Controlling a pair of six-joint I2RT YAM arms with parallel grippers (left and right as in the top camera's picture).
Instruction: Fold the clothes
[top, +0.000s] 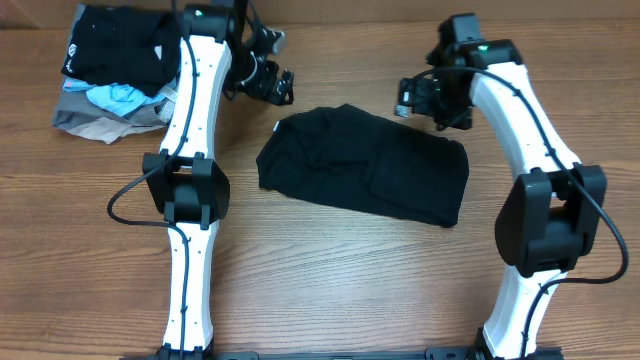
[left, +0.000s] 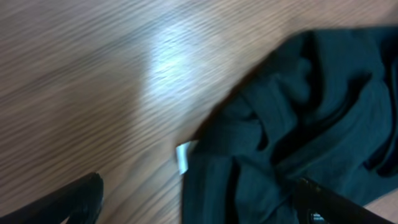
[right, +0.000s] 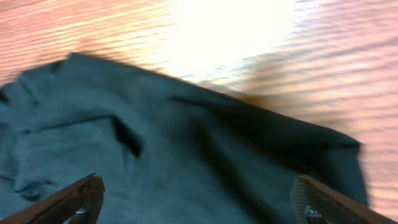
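Wood table (top: 330, 290). Shirt (top: 365, 165) lies mid-table nearer the far edge, long axis left-right. Left gripper (top: 272, 86) hovers just off its far-left corner by the label (left: 183, 155); right gripper (top: 412, 98) hovers at its far-right corner. All 2 grippers spread, empty.

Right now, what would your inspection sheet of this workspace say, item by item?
Surface: wooden table, bare wood around the work.
Job's things: black garment lying bunched mid-table, white label at its edge.
Clutter: pile of folded clothes at the far left corner.
Grippers: left fingers spread, empty, near the label; right fingers spread, empty, above the garment.
Cables: black cable loops beside the left arm, another beside the right; both clear of the garment.
Surroundings: nothing seen.
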